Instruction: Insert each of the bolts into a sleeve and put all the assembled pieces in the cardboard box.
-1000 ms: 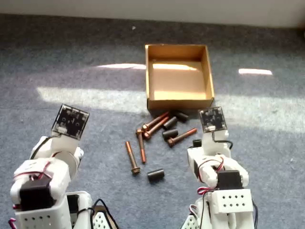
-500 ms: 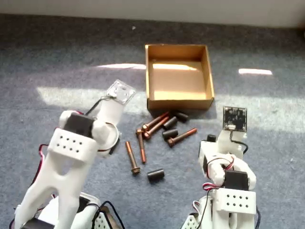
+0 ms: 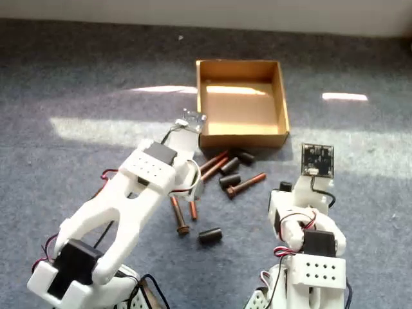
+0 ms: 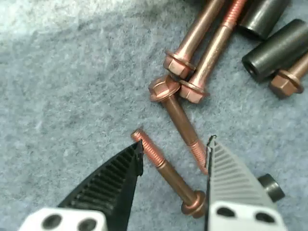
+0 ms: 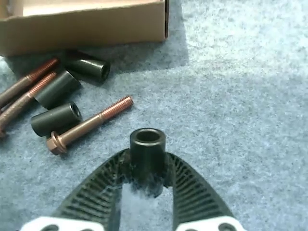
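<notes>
Several copper bolts [image 3: 213, 165] and black sleeves [image 3: 230, 181] lie on the carpet in front of the open cardboard box [image 3: 242, 136]. My left gripper [image 4: 174, 143] hangs open just above the bolts, its fingers straddling one loose bolt [image 4: 168, 175] and the threaded end of a second bolt [image 4: 179, 115]. In the high view the left arm [image 3: 145, 180] stretches over the pile. My right gripper [image 5: 147, 161] is shut on a black sleeve [image 5: 147, 144], held upright to the right of the pile, beside another bolt [image 5: 89, 126].
One sleeve [image 3: 210, 236] lies apart, nearer the arm bases. The box [image 5: 86, 24] is empty inside. Grey carpet stretches to the left and right of the pile.
The left arm has swung from its folded pose at the left out over the bolts. The right arm shifted slightly right with the sleeve, then held still.
</notes>
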Robot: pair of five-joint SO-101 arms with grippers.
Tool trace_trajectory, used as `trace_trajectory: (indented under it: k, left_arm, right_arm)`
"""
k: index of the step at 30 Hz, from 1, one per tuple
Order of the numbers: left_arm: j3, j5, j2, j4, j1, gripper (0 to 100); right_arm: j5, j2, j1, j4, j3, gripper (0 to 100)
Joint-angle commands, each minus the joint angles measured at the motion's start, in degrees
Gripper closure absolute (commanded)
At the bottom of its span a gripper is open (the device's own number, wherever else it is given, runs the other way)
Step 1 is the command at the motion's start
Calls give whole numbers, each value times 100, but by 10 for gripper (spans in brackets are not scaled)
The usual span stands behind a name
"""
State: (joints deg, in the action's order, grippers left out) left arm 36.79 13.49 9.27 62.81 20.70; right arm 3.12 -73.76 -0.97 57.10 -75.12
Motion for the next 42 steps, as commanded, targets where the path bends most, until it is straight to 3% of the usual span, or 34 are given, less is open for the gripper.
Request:
trace_trajectory:
  k: [1,14,23,26,33,42]
  left_arm:
    - [-286,193,-541,-695,163,785]
    - [-1253,193,-2009,-774,-31,861]
    - [-1411,158,-2193,-791,-22,992]
    - [-1411,158,-2176,-774,-31,995]
    - [-1297,158,-1490,-651,-154,995]
    - [-470,158,567,-677,-585,995]
  right_arm:
    - [-26,-92,-75,-207,31,994]
    - [-18,-92,-75,-198,31,993]
    - [-18,-92,13,-215,-136,991]
    - [-18,-92,145,-215,-145,992]
    - [-53,-92,180,-180,-127,992]
    - [-70,-101,338,-4,-119,991]
